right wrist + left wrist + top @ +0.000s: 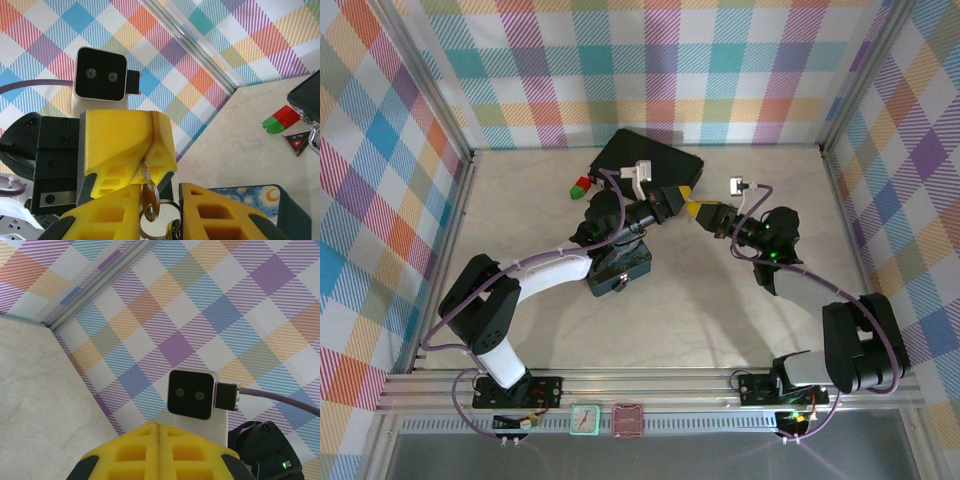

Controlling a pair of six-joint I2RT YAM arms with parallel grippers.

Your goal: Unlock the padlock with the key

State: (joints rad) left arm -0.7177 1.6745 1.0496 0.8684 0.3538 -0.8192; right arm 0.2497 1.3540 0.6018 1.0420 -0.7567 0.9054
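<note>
Just beyond the blue starry tin [625, 272], off its far right corner and up off the table, the two arms meet nose to nose. On the left, the left gripper [158, 429] has its yellow fingers pressed flat together. The right wrist view shows a thin metal blade poking out of that seam, so as far as I can judge it is pinching the key [149, 196] by the blade.

The key's long axis runs straight along the line from one gripper to the other. The blade is buried on the left side and the round bow with its hole points at the right arm, with a bunch of key rings [160, 220] dangling under it.

On the right, the right gripper [161, 189] stands spread, one finger on either side of the bow. The bow sits close to one finger with a gap to the other, so nothing is clamped there yet.

The padlock I can't pick out. Something small hangs below the rings, too cut off to name.

The coming move looks like a handover. It turns on the right fingers squeezing squarely on the bow, along that same axis.
</note>
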